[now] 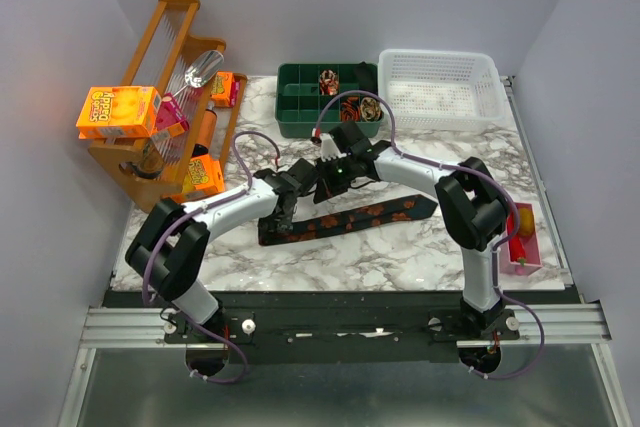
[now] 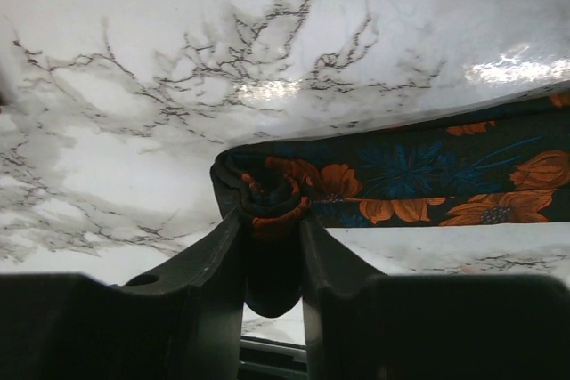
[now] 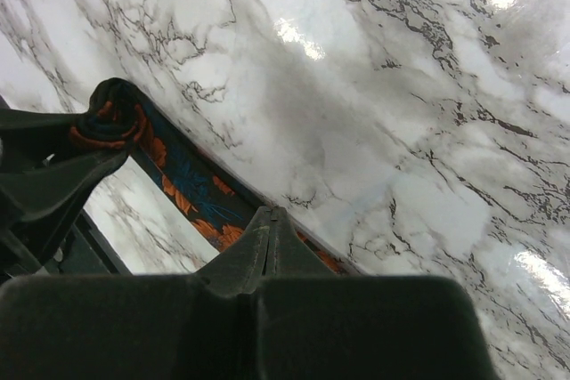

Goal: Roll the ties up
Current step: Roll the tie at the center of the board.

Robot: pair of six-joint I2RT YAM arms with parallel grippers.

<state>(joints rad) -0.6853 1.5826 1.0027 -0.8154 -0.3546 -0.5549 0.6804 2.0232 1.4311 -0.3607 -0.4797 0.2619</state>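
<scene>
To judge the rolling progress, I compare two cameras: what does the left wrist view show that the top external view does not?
Only the left wrist view: the tie has its end wound into a small coil, pinched between the left fingers. Only the top external view: the green tray, the white basket, the wooden rack. Both: the tie lying on the marble table.

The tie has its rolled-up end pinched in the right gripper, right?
No, the tie has its rolled-up end pinched in the left gripper, not the right one; the left wrist view shows it.
</scene>
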